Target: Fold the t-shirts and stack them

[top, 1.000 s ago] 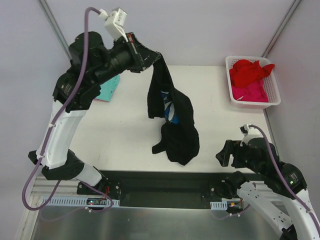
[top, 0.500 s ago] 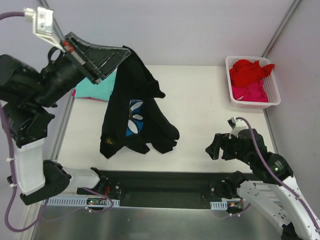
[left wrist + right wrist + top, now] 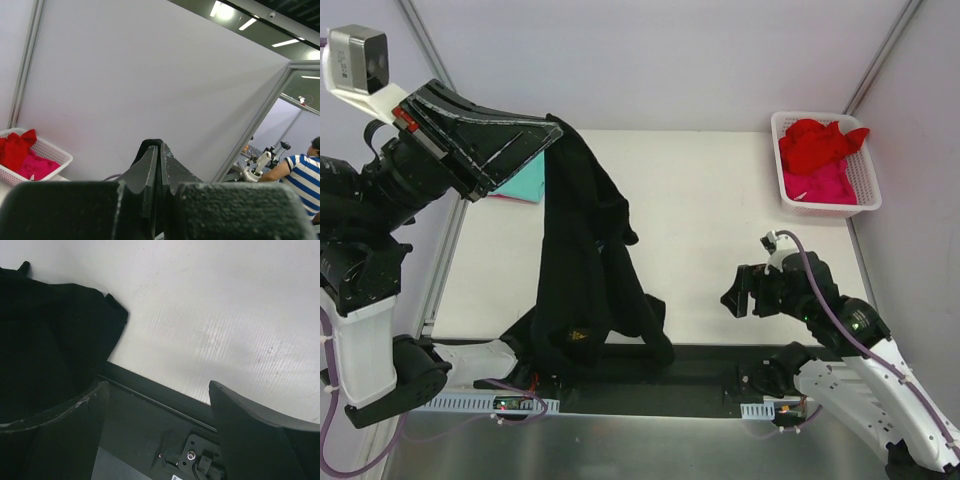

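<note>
My left gripper (image 3: 552, 128) is raised high at the left and is shut on a fold of the large black t-shirt (image 3: 582, 260), which hangs down in a long drape to the table's near edge. In the left wrist view the cloth (image 3: 150, 145) shows pinched between the closed fingers. My right gripper (image 3: 738, 296) is open and empty, low over the near right of the table. The shirt's hanging hem (image 3: 50, 345) fills the left of the right wrist view. A teal t-shirt (image 3: 525, 182) lies at the far left, partly hidden by the left gripper. Red (image 3: 815, 142) and pink (image 3: 820, 185) shirts lie in the basket.
A white slotted basket (image 3: 868, 200) stands at the far right corner of the white table (image 3: 720, 200). A black mounting rail (image 3: 700, 360) runs along the near edge, also in the right wrist view (image 3: 150, 425). Grey walls and metal posts enclose the cell.
My left gripper has swung from the middle to the far left and risen, pulling the black shirt up into a long drape. My right gripper has moved left and forward toward the shirt.
</note>
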You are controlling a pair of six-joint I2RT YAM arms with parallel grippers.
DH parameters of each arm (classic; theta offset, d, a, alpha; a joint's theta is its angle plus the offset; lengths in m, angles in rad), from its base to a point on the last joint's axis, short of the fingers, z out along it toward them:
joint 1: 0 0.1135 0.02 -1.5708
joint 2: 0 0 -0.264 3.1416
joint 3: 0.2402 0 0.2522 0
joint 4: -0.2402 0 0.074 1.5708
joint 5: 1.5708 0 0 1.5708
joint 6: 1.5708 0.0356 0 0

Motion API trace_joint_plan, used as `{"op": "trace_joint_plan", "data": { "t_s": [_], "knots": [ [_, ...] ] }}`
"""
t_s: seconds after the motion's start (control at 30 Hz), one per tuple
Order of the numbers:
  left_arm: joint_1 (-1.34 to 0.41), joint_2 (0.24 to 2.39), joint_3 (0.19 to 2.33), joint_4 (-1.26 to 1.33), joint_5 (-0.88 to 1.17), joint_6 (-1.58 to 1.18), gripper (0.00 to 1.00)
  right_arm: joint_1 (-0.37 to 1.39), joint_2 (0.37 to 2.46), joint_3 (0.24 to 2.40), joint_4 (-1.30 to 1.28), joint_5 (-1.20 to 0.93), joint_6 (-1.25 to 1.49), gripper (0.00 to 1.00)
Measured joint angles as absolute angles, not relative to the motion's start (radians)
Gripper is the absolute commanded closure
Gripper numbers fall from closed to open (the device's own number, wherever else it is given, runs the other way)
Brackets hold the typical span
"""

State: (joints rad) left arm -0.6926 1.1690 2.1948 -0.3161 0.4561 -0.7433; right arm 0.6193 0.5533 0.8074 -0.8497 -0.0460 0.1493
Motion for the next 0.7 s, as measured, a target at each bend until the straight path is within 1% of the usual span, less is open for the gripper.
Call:
{"op": "trace_joint_plan", "data": {
  "t_s": [0.33, 0.43, 0.53, 0.7],
  "knots": [
    [-0.693, 1.218, 2.11, -0.314, 0.391, -0.702, 1.0, 0.64, 0.553, 0.787, -0.841, -0.045, 0.159, 0.17],
    [-0.693, 1.234, 2.075, -0.324, 0.38, -0.694, 1.0, 0.661, 0.556, 0.748, -0.781, -0.072, 0.194, 0.17],
    [-0.693, 1.238, 2.052, -0.342, 0.365, -0.683, 1.0, 0.724, 0.57, 0.699, -0.707, -0.09, 0.235, 0.17],
    [-0.692, 1.215, 2.033, -0.35, 0.336, -0.657, 1.0, 0.889, 0.652, 0.656, -0.557, -0.08, 0.311, 0.18]
  ]
}}
